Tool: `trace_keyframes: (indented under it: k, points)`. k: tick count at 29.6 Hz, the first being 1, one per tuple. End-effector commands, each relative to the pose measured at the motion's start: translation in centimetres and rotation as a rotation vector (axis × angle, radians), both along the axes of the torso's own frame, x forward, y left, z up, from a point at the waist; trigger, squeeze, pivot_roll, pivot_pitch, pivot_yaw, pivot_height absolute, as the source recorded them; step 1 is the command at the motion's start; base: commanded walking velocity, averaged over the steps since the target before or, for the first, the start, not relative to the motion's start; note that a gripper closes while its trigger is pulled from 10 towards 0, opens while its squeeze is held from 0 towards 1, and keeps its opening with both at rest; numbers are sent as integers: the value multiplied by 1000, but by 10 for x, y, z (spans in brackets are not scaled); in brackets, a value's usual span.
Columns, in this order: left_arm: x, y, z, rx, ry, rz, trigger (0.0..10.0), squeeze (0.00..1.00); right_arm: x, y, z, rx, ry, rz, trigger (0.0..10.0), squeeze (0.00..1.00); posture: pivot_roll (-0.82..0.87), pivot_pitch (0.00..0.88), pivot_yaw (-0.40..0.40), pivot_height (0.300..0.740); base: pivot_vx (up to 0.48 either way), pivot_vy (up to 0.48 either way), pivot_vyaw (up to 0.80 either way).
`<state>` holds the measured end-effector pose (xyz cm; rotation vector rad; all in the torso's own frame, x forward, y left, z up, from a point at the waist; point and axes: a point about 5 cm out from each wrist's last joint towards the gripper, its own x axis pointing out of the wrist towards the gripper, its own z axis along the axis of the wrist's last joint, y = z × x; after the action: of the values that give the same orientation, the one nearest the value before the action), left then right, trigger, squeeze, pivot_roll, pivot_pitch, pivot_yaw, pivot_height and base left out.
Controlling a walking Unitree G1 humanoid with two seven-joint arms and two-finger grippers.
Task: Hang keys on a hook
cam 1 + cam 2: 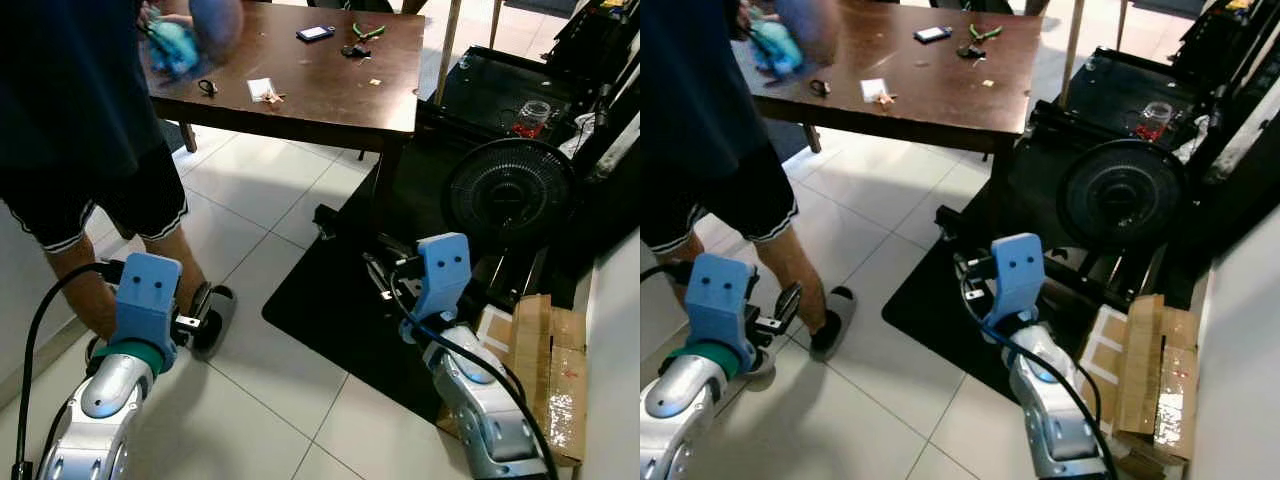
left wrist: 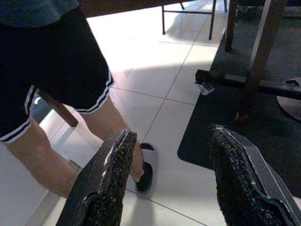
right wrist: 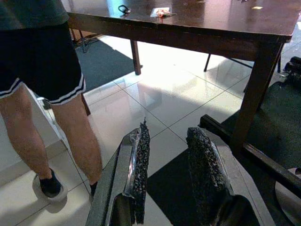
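1. Across the white tiled floor (image 1: 250,400), a dark wooden table (image 1: 330,90) stood ahead of the robot, and a small dark bunch that could be the keys (image 1: 354,50) lay near its far edge, too small to tell for certain.
2. Beside that bunch lay green-handled pliers (image 1: 368,31) and a phone (image 1: 315,33); a paper scrap (image 1: 262,90) and a small black ring-shaped item (image 1: 207,87) lay nearer the front edge.
3. A person (image 1: 90,150) in dark shorts stood between the robot's left side and the table, holding something teal (image 1: 172,45) over it.
4. The left gripper (image 2: 169,179) hung low near the person's slippered foot (image 1: 215,318), jaws released and empty.
5. The right gripper (image 3: 167,174) hovered over a black mat (image 1: 330,310), jaws parted with nothing between them.
6. A black fan (image 1: 510,192) and flattened cardboard (image 1: 545,370) crowded the right side.
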<state>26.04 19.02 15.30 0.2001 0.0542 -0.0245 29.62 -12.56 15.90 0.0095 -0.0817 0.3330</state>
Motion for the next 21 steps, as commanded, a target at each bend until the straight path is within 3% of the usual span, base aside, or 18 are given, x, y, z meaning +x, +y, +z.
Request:
trace_keyframes:
  k: [1, 21]
  points:
    - [-1, 2, -6, -1, 28, 10, 10000, 0, -1, 1, -4, -3, 18, 4, 10000, 0, -77, 81, 100, 740, 0, 0, 0]
    - [-1, 2, -4, -1, 27, 10, 10000, 0, -1, 1, -2, 0, 15, 1, 10000, 0, -74, 91, 104, 740, 0, 0, 0]
